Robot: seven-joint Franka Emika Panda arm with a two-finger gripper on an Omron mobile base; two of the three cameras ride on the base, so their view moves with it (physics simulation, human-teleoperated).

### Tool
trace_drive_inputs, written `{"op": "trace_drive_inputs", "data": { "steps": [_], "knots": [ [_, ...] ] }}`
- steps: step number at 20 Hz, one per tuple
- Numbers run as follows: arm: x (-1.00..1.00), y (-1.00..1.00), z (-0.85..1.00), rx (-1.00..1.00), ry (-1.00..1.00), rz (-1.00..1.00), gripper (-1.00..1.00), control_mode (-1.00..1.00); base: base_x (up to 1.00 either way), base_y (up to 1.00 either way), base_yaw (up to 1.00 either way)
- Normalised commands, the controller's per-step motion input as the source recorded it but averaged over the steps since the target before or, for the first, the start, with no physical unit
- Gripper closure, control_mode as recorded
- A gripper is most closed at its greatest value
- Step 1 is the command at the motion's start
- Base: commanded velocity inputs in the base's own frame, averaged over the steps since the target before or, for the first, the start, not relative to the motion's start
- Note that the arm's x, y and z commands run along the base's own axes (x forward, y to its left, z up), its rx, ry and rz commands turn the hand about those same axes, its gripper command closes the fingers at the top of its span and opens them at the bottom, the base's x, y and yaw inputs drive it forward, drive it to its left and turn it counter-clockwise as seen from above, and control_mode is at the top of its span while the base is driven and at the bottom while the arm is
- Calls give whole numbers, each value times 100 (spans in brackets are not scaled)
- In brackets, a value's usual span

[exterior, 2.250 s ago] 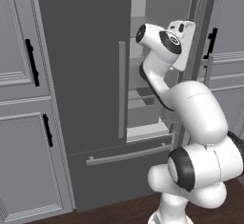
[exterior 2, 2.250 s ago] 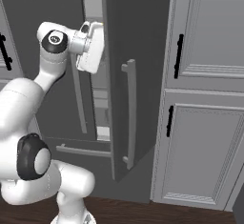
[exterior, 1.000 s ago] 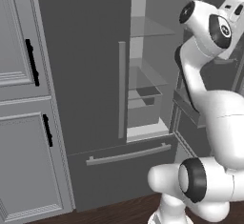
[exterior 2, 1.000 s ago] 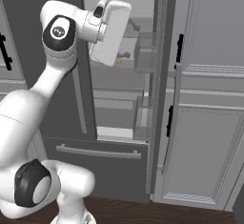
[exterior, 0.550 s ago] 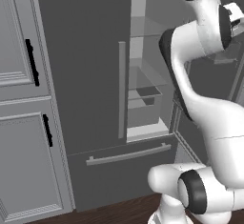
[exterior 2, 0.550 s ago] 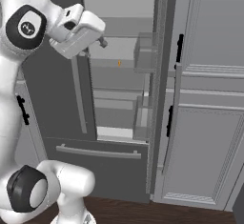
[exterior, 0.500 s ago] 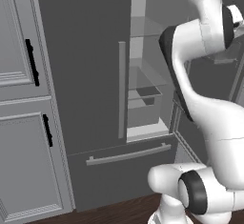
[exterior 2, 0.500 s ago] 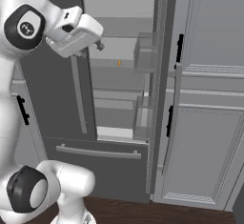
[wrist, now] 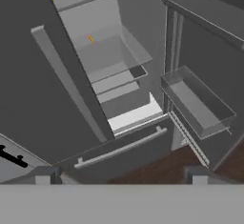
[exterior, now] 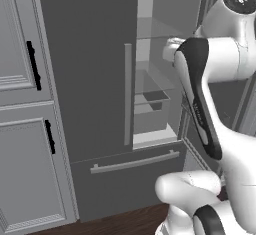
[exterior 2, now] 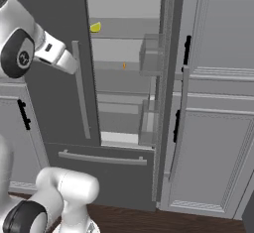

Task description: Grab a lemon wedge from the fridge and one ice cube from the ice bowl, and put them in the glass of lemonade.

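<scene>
We see the lemon wedge (exterior 2: 95,27), small, bright yellow, on a flat upper shelf of the dark grey fridge (exterior 2: 54,53), right door open. Our claw (wrist: 119,173) is spread wide, pinching nothing, well apart.

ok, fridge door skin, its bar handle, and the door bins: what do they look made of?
Fridge door skin: looks like matte dark grey painted metal, flat and with no visible shine.
Bar handle: lighter grey, likely brushed metal or plastic; an even tone leaves it open.
Door bins: translucent, probably clear plastic, since the door shows through their walls.
</scene>
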Motion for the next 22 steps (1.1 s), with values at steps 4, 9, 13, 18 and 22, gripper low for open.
{"op": "trace_drive_inputs", "data": {
  "steps": [4,9,13,18,22],
  "knots": [
    [23,97,-93,0,-4,33,-100,-100,0,0,0],
    [92,12,-18,-14,4,28,-100,-100,0,0,0],
    [100,13,-24,-8,1,28,-100,-100,0,0,0],
    [68,5,-4,-1,-5,16,-100,-100,0,0,0],
    [40,0,-1,-18,-2,-8,-100,-100,0,0,0]
  ]
}}
